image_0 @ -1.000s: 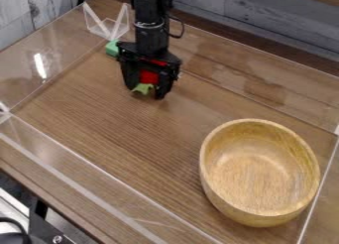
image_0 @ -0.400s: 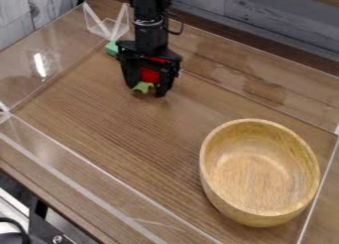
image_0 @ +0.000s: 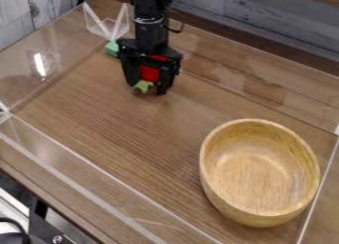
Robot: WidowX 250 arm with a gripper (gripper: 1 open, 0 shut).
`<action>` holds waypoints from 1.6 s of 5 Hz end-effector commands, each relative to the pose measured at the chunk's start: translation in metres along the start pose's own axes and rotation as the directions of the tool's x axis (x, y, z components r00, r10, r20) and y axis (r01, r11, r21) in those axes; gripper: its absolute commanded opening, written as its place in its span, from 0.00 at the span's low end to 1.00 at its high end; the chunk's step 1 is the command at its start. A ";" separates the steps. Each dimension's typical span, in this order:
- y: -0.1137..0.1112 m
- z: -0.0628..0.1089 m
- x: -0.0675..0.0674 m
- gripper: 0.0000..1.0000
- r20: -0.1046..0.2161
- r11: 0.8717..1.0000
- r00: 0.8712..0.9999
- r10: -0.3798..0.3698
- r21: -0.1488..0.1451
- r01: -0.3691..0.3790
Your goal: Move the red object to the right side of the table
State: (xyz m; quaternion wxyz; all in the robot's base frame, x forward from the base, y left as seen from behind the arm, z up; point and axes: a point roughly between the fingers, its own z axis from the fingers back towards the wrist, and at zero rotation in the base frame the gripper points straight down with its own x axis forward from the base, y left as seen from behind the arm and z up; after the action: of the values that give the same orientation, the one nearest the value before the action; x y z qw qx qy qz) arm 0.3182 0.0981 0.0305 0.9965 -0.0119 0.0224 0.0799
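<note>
Pale corrugated panel (image_0: 40,12) at upper left, beyond surface's far-left corner; dark grey ribbed strip (image_0: 272,30) along far edge.

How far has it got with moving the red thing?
The claw has reached the red object, fingers open around it. No grip is visible yet. Lifting it and carrying it to the table's right side look left to do.

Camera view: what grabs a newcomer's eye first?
The big wooden bowl, pale and round at the right front of the table. Next, the black end effector toward the back, over the red object with its light-green end. A green block sits just behind it, to the left.
</note>
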 end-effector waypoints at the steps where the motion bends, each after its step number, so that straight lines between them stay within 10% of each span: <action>1: 0.005 0.020 0.011 1.00 0.077 1.000 0.997 0.025 0.010 -0.025; 2: 0.005 0.019 0.012 0.00 0.073 1.000 0.997 0.028 0.010 -0.029; 7: -0.079 0.099 0.023 0.00 0.125 0.987 0.989 -0.075 -0.133 0.092; 8: -0.065 0.091 0.034 1.00 0.132 0.990 0.990 -0.040 -0.126 0.057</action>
State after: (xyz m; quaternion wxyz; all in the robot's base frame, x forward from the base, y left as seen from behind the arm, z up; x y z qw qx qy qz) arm 0.3597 0.0380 0.1020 0.9952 -0.0764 -0.0162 0.0584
